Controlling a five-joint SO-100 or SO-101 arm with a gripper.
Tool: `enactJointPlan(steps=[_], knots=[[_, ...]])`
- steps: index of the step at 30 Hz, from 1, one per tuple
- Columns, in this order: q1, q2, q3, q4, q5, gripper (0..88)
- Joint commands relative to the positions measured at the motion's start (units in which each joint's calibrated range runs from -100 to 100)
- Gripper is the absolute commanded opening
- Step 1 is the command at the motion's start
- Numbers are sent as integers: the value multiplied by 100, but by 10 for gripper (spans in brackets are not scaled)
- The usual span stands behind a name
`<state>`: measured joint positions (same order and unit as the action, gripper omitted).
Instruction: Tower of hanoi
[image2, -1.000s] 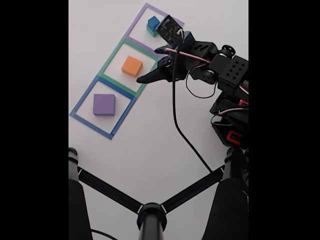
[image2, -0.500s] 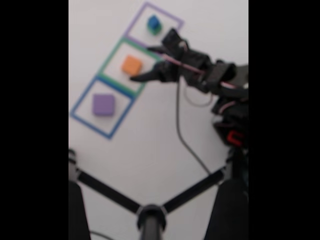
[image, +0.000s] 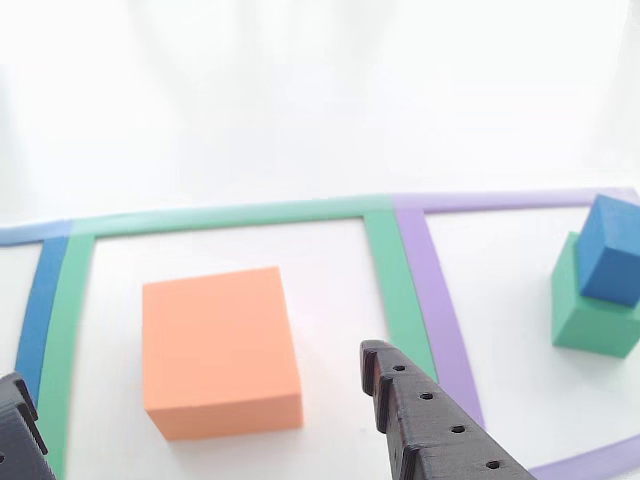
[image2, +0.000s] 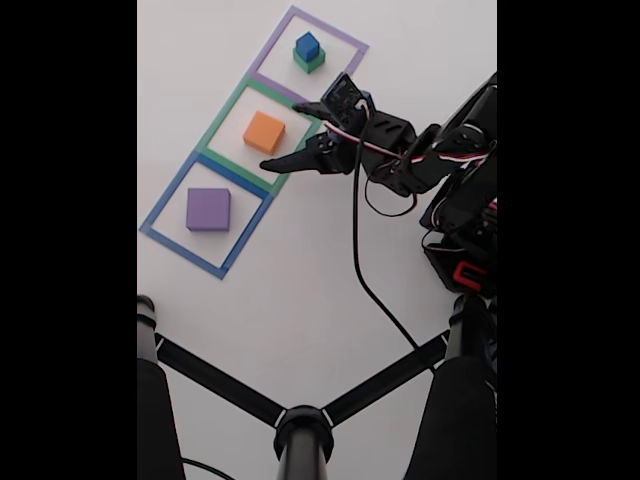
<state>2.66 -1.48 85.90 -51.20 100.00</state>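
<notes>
White table (image2: 300, 280), four foam blocks (image2: 264, 132)

Blue cube (image2: 307, 45) atop green block (image2: 309, 62) — orange block (image2: 264, 132), purple block (image2: 208, 209) apart

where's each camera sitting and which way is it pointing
Other view: low behind the open hand, facing forward over the orange block; both fingertips show.
Fixed view: high up, looking down on the table, the three tape squares and part of the arm with its hand.
Shared: orange block, blue cube on green block.

Tape outlines (image2: 243, 113) on white table (image2: 300, 290)
</notes>
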Motion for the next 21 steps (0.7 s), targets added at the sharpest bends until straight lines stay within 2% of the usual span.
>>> enactJointPlan(steps=[1, 21], knots=[[-87, 508, -444, -517, 0, 400], [-323, 1710, -1125, -970, 0, 376]])
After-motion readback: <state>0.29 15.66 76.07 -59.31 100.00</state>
